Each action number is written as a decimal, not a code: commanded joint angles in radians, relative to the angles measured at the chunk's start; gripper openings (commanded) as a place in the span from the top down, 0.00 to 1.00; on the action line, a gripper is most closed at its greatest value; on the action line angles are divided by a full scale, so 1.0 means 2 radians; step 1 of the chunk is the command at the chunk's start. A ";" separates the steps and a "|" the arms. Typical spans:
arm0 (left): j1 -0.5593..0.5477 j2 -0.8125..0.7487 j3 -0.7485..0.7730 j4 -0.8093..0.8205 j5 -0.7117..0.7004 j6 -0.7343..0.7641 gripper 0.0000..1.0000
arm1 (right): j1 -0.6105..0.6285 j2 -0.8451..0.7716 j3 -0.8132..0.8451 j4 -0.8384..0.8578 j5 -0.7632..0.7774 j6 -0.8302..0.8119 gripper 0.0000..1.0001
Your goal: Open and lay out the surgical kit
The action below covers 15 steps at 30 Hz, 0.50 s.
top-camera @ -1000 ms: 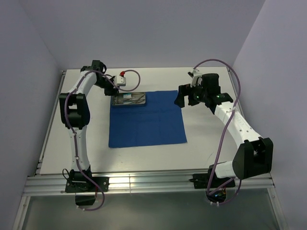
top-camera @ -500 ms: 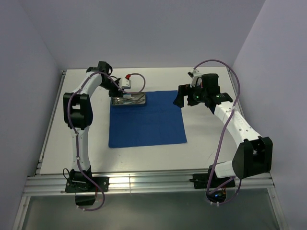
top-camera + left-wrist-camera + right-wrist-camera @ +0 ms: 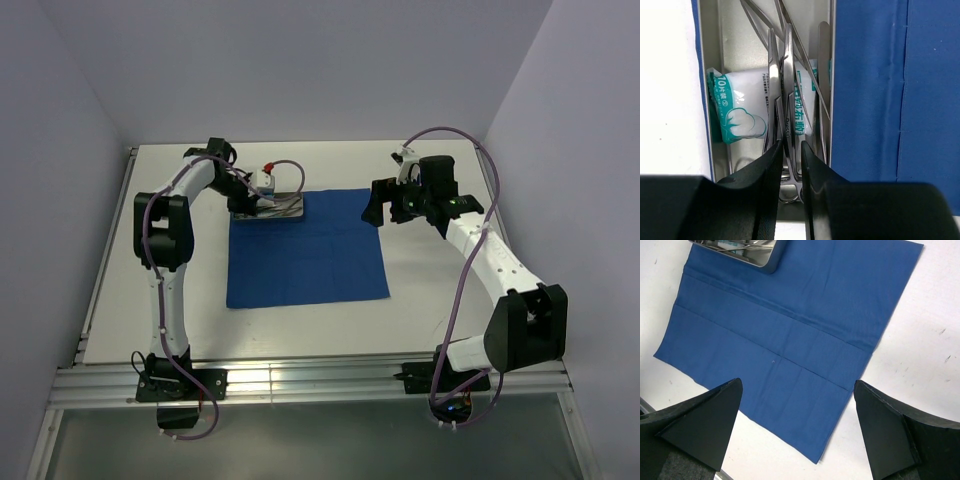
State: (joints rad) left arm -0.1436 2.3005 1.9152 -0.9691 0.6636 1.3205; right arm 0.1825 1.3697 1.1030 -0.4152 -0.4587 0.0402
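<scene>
1. The left claw (image 3: 791, 145) is narrowed to a slit astride a ring-handled clamp (image 3: 788, 75), just above its rings. We cannot tell whether the pads bite.
2. We judge the clamp stiff, light and slick. The shank near the rings looks like the surest hold, though crossing neighbours may lift with it.
3. Under it lies the white-green packet (image 3: 740, 112), probably soft and crinkly, inside the steel tray (image 3: 735, 40).
4. In the top view the tray sits on the upper left corner of the limp blue cloth (image 3: 305, 260), spread flat on the desk (image 3: 430, 300).
5. The right claw (image 3: 797, 385) hangs spread wide and empty above the cloth.
</scene>
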 commanded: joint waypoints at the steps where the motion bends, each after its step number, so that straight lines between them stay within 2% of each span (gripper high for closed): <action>1: -0.001 -0.030 0.003 0.006 0.001 -0.014 0.74 | -0.003 0.002 -0.003 0.005 -0.006 0.007 0.00; 10: -0.005 -0.016 0.022 0.017 -0.005 -0.039 0.73 | -0.003 0.005 0.000 0.005 -0.005 0.008 0.00; 15: -0.009 -0.017 0.016 0.026 -0.012 -0.046 0.77 | -0.003 0.007 0.001 0.006 -0.005 0.008 0.00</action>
State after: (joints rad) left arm -0.1501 2.3005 1.9194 -0.9394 0.6441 1.2442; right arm 0.1825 1.3811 1.1030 -0.4149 -0.4591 0.0536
